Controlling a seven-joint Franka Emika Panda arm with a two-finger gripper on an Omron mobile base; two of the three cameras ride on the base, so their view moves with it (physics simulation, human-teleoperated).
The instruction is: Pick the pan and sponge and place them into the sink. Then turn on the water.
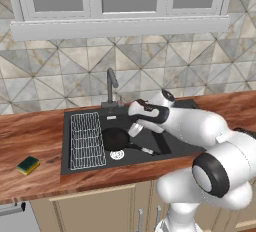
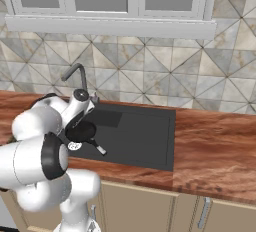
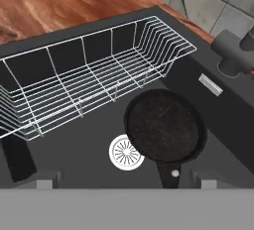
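The pan [image 1: 115, 139] lies in the sink [image 1: 165, 148] beside the drain [image 3: 126, 152] and the wire rack [image 1: 86, 140], the sponge [image 1: 28, 165] sits on the counter [image 1: 40, 136] near its left front edge, and the fingers [image 3: 119, 180] hang released above the pan.

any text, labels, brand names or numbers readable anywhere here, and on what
None can be read.
The small silver plate on the back wall of the sink: it could be a label, but it looks blank and is too small to tell.
The pan, the sponge, the faucet and the cabinets: no markings visible.
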